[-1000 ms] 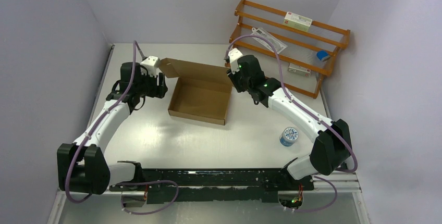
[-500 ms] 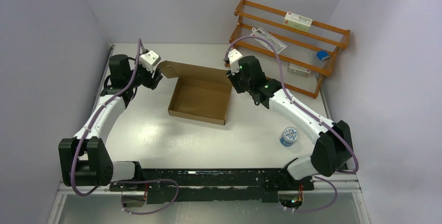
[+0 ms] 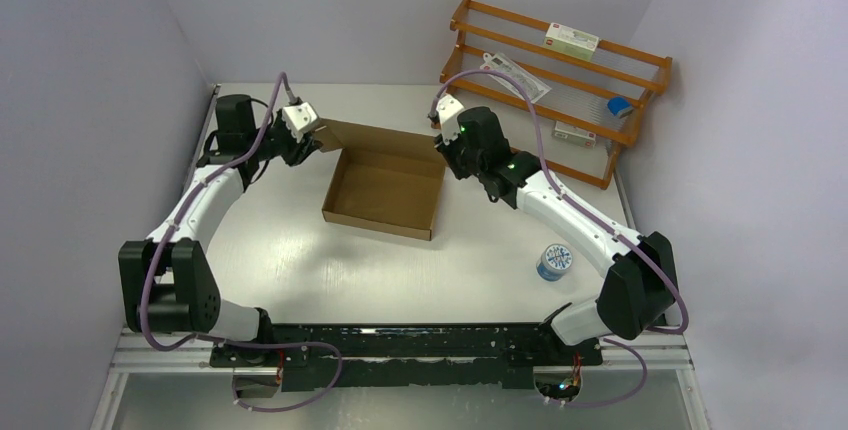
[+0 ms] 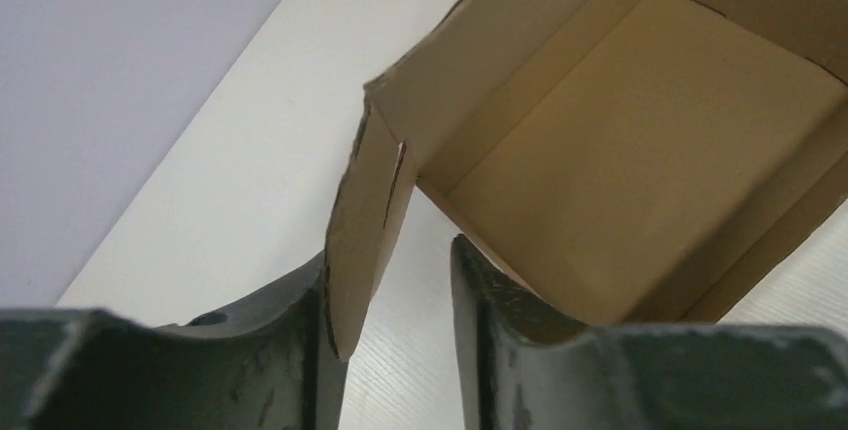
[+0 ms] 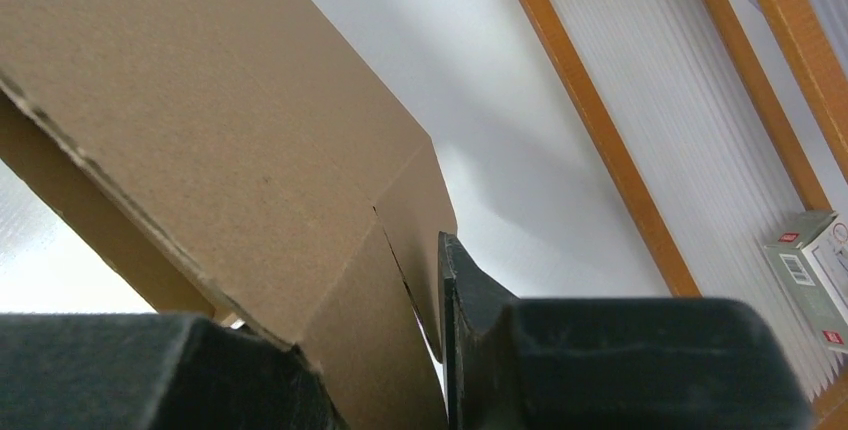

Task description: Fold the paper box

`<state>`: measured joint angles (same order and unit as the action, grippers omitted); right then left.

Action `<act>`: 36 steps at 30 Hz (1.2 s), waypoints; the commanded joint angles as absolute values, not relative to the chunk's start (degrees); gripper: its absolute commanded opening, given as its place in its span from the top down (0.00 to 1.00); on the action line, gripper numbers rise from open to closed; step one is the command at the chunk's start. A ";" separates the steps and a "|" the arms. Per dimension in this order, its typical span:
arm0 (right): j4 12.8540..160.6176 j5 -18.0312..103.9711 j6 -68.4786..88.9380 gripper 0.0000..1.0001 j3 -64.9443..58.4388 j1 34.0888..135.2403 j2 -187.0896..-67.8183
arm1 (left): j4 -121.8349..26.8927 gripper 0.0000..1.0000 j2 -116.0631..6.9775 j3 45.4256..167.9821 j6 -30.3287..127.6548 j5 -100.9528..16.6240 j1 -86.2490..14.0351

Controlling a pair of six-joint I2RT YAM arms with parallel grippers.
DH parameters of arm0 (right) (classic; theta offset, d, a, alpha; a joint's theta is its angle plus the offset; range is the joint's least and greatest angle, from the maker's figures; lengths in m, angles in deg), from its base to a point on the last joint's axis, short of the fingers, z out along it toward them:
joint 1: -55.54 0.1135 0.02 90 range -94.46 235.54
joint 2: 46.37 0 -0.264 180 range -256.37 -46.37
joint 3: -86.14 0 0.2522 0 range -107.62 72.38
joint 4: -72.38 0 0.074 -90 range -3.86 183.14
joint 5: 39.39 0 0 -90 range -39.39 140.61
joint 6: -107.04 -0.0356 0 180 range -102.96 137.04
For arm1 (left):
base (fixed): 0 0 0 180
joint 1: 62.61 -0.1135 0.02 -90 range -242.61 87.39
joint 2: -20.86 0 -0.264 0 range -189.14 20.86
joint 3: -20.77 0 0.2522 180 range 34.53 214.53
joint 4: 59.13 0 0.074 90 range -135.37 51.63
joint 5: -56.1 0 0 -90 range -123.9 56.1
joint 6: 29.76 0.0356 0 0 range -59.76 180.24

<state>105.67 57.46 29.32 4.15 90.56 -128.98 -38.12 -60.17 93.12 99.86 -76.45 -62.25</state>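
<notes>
The paper box [image 3: 385, 190] is a brown cardboard tray standing open at mid-table, with its lid panel raised along the far side. My left gripper [image 3: 308, 142] is at the lid's left end. In the left wrist view the jaws are apart [image 4: 392, 280]. A side tab of the box [image 4: 360, 220] stands between them against the left finger [image 4: 290, 350], with a gap to the right finger. My right gripper [image 3: 447, 157] is at the box's far right corner. In the right wrist view [image 5: 375, 300] it is closing on the cardboard corner [image 5: 260, 150].
An orange wooden rack [image 3: 560, 80] stands at the back right, holding small white cartons [image 3: 571, 42] and a blue item [image 3: 619, 106]. A round blue-and-white tin [image 3: 553, 261] sits on the table beside the right arm. Walls close in on the left and right.
My left gripper has swung from left of the box up to the lid's left end, and now straddles the side tab. The right arm and the box have not moved.
</notes>
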 commanded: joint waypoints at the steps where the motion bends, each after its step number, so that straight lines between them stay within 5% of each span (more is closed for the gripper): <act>1: 105.02 56.59 29.96 0.74 3.94 90.29 -127.87 | -35.95 0.63 -60.90 95.96 103.30 -83.38 -62.43; 5: 105.30 56.37 29.92 0.80 3.72 90.30 -127.87 | -35.85 0.84 -60.15 95.53 102.71 -83.22 -62.43; 9: 106.55 56.31 28.28 0.91 2.58 90.31 -128.02 | -39.34 0.91 -56.88 92.84 96.31 -80.03 -62.12; 17: 109.43 56.46 21.44 1.00 -0.87 90.40 -128.60 | -42.86 0.95 -51.96 88.68 79.88 -71.10 -56.70; 36: 120.04 63.66 -4.25 1.00 -10.68 91.04 -135.62 | -34.79 0.95 -50.06 90.34 40.26 -61.98 -52.26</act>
